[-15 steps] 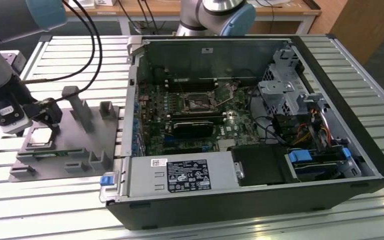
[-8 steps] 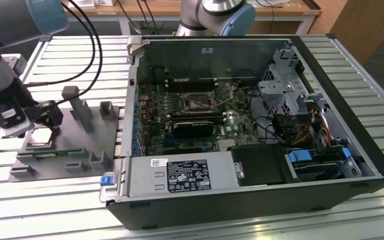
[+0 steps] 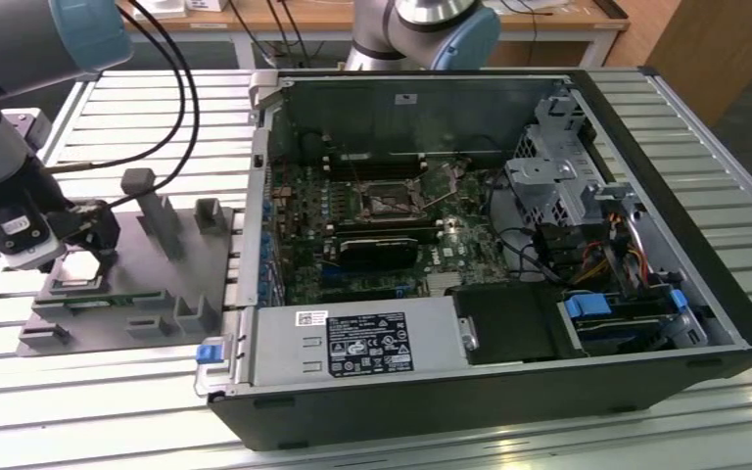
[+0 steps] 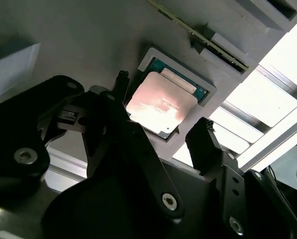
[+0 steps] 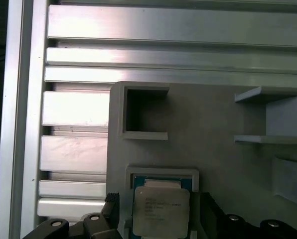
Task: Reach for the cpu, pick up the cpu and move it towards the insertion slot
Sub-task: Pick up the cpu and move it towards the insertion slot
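At the exterior view's left, the gripper (image 3: pixel 78 262) hangs over the grey tray (image 3: pixel 173 289), its fingers (image 5: pixel 111 205) spread on either side of the cpu (image 5: pixel 161 210). The cpu lies flat in its tray pocket, metal face up; it is square, with no long axis. Well apart to the right, the insertion slot (image 3: pixel 384 201) sits inside the computer case (image 3: pixel 481 401).

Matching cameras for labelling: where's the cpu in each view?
Exterior view: cpu, a bright patch on the grey tray, at the exterior view's left.
Second wrist view: cpu in the tray's raised square pocket.
First wrist view: cpu in that pocket, beside an empty square recess.
Shared landmark: the grey tray.
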Tool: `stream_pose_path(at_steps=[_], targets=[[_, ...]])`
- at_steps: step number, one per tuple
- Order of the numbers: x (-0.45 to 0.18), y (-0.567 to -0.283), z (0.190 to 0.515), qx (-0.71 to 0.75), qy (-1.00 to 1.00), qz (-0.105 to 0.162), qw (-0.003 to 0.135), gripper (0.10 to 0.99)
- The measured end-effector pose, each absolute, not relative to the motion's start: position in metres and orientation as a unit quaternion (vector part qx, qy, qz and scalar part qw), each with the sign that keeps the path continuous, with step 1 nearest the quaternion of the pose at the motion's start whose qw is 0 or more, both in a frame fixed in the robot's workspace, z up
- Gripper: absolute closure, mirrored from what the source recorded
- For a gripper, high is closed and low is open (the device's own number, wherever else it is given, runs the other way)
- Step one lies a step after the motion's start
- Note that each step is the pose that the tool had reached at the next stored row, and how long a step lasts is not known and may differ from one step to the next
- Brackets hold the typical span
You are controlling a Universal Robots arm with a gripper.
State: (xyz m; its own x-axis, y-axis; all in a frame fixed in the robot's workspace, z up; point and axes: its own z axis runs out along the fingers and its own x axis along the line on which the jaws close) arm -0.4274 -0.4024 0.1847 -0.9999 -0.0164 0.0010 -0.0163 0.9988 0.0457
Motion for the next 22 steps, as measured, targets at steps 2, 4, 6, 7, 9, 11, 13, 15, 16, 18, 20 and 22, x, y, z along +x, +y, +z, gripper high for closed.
stream_pose_path(at_steps=[2, 4, 6, 7, 9, 11, 13, 15, 16, 18, 20, 22], targets=[[-0.4274, -0.4037, 0.1845, 0.008, -1.000, -0.023, 0.001, 0.349], [-0.4274, -0.4038, 0.1840, 0.008, -1.000, -0.023, 0.001, 0.349], [-0.4274, -0.4039, 0.1837, 0.008, -1.000, -0.023, 0.001, 0.365], [-0.4274, -0.4039, 0.1837, 0.008, -1.000, -0.023, 0.001, 0.431], [-0.4274, -0.4039, 0.1835, 0.008, -1.000, -0.024, 0.001, 0.431], [-0.4274, -0.4039, 0.1831, 0.008, -1.000, -0.024, 0.001, 0.431], [-0.4274, -0.4039, 0.1829, 0.008, -1.000, -0.024, 0.001, 0.443], [-0.4274, -0.4039, 0.1828, 0.008, -1.000, -0.025, 0.001, 0.514], [-0.4274, -0.4039, 0.1828, 0.008, -1.000, -0.025, 0.001, 0.533], [-0.4274, -0.4039, 0.1828, 0.008, -1.000, -0.025, 0.001, 0.533], [-0.4274, -0.4039, 0.1831, 0.008, -1.000, -0.025, 0.001, 0.545], [-0.4274, -0.4039, 0.1852, 0.008, -1.000, -0.025, 0.001, 0.545]])
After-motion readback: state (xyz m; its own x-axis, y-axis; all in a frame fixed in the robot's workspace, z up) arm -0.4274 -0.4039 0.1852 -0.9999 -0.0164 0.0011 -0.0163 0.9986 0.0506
